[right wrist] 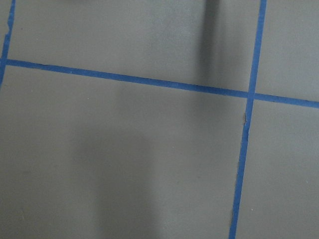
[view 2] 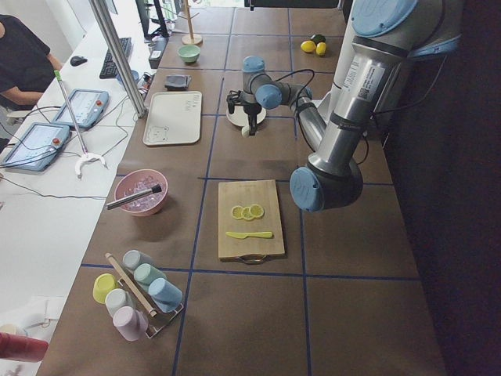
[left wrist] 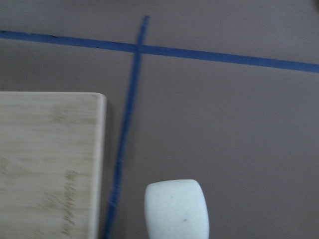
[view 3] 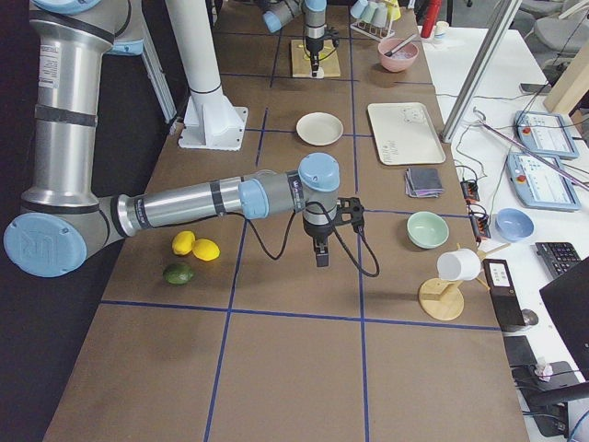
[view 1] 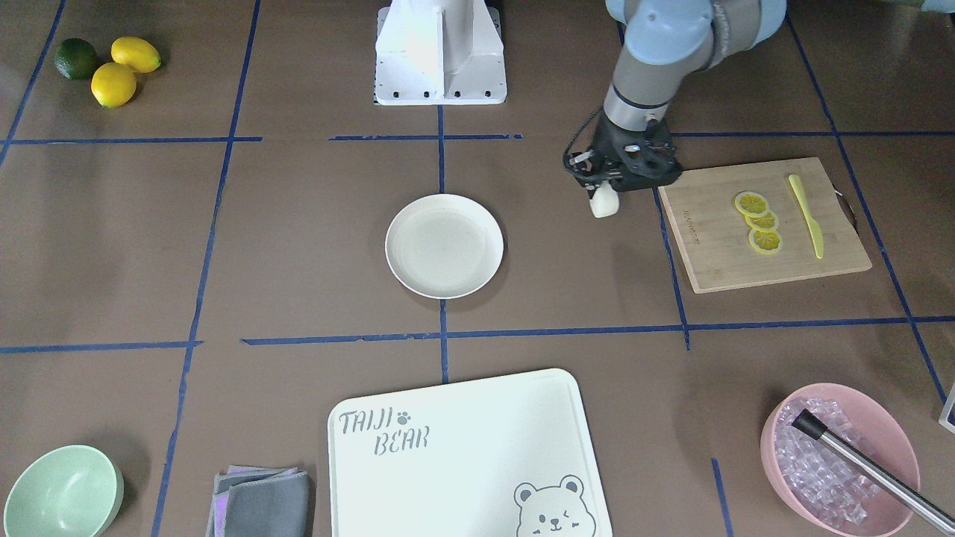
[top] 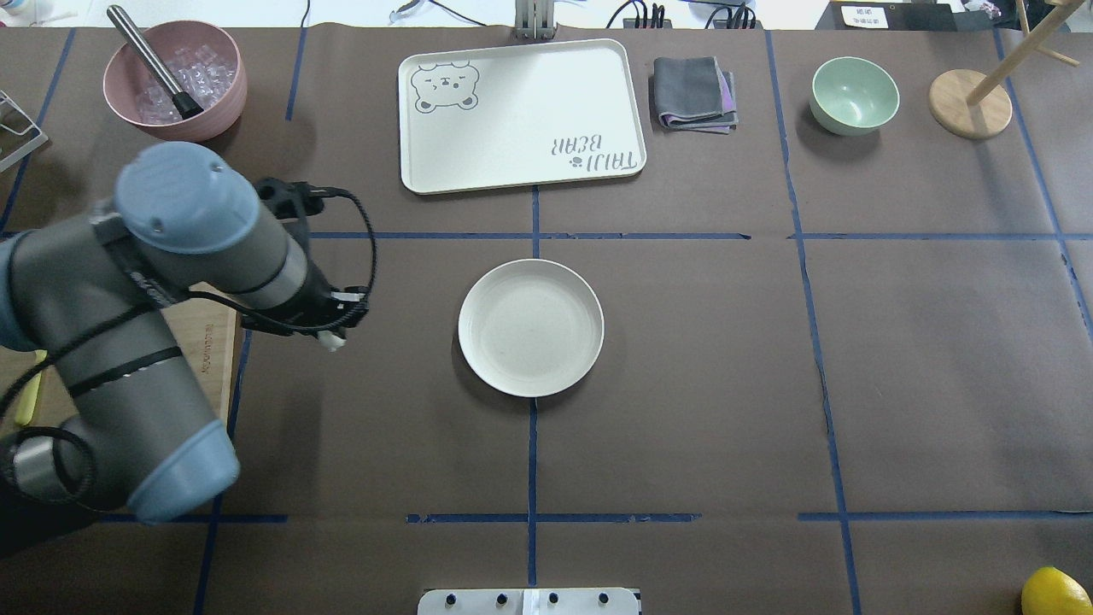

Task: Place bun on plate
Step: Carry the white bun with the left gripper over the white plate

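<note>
The bun [view 1: 605, 202] is a small white lump hanging from my left gripper [view 1: 601, 191], which is shut on it well above the table. It shows at the bottom of the left wrist view as the bun [left wrist: 177, 210], beside a blue tape line. The round cream plate [view 1: 444, 246] lies bare at the table's middle, well apart from the bun; from overhead the bun [top: 334, 342] is left of the plate [top: 530, 328]. My right gripper [view 3: 320, 254] shows only in the exterior right view, pointing down over bare table; I cannot tell whether it is open or shut.
A wooden cutting board [view 1: 709, 239] with lemon slices [view 1: 759, 222] and a yellow knife [view 1: 807, 216] lies right beside the left gripper. Farther off are a white tray [view 1: 462, 455], a pink bowl [view 1: 839, 455] of ice, a mint-green bowl [view 1: 60, 492], a folded cloth [view 1: 261, 500] and whole lemons [view 1: 123, 67].
</note>
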`<move>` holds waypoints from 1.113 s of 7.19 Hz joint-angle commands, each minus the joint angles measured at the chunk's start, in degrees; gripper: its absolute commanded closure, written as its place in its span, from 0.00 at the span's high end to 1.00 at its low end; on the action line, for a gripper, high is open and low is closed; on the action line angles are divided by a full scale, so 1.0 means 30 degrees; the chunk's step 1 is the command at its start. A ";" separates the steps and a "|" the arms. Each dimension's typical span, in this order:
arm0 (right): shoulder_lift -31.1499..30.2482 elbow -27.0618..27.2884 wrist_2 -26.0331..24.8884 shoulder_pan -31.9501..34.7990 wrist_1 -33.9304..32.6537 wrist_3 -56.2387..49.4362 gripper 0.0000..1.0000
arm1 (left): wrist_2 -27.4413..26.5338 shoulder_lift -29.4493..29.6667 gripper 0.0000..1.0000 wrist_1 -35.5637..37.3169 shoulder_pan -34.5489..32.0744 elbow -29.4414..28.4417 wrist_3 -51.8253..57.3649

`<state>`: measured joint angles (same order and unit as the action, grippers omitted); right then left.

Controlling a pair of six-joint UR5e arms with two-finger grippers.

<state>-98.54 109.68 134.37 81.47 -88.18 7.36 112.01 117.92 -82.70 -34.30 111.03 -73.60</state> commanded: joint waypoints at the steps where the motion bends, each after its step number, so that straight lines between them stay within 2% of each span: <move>1: -0.0404 -0.1485 0.1027 0.1519 0.0007 -0.2328 1.00 | -0.1558 0.5142 0.28 0.0438 0.1847 -0.3907 -0.1623; 2: -0.0406 -0.1839 0.1000 0.1990 0.0036 -0.2772 1.00 | -0.1683 0.6907 0.28 0.0177 0.1941 -0.6051 -0.1744; 3: -0.0406 -0.1900 0.0999 0.2198 0.0036 -0.2834 1.00 | -0.1684 0.7534 0.28 -0.0232 0.1942 -0.7088 -0.1629; 6: -0.0406 -0.1843 0.1028 0.2346 0.0036 -0.2777 1.00 | -0.1684 0.7599 0.28 -0.4121 0.1942 -1.0076 -0.1540; 8: -0.0377 -0.1842 0.1000 0.2434 0.0036 -0.2776 1.00 | -0.1684 0.7687 0.29 -0.4805 0.2000 -1.0701 -0.1569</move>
<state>-99.74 104.12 137.43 88.63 -88.07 -0.98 106.97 140.86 -95.67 -28.39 80.26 -78.24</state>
